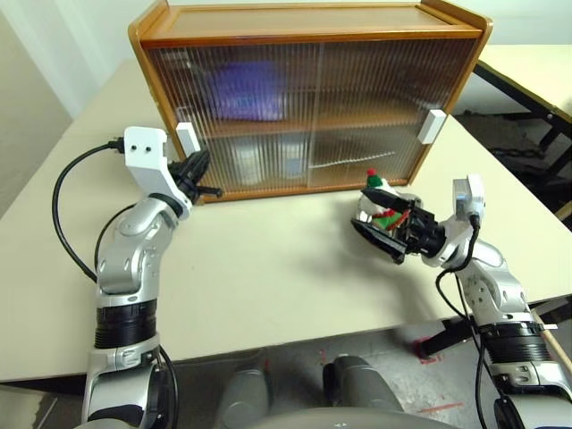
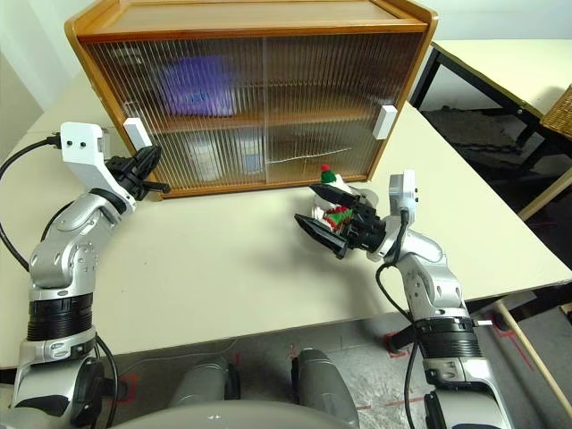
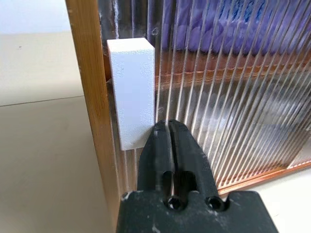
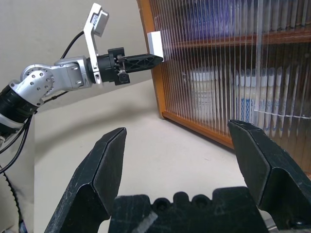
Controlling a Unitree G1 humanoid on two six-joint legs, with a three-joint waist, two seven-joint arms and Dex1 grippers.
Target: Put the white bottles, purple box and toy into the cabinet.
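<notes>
Nearest to us, our right gripper [image 2: 332, 225] hangs over the table [image 1: 268, 268] with its jaws spread wide and nothing between them; in the head views the toy [image 1: 382, 201] lies just beyond it on the tabletop, close to the cabinet's front but not grasped. Across the table our left gripper [image 1: 198, 174] reaches level toward the cabinet [image 1: 304, 98], its two fingers pressed nearly together with their tips against the lower edge of the left white handle [image 3: 131, 92] (touching it, as far as the wrist view lets us judge, not clamped around it). Behind the ribbed doors, both of which look drawn shut, we can make out the purple box [image 1: 246, 89] on the shelf and the white bottles [image 4: 228, 94] below it. We judge the step in hand to be sliding the left door shut. To do it well we should keep the fingertips square against the handle's side and push along the door's track, steadily, without pressing into the panel.
</notes>
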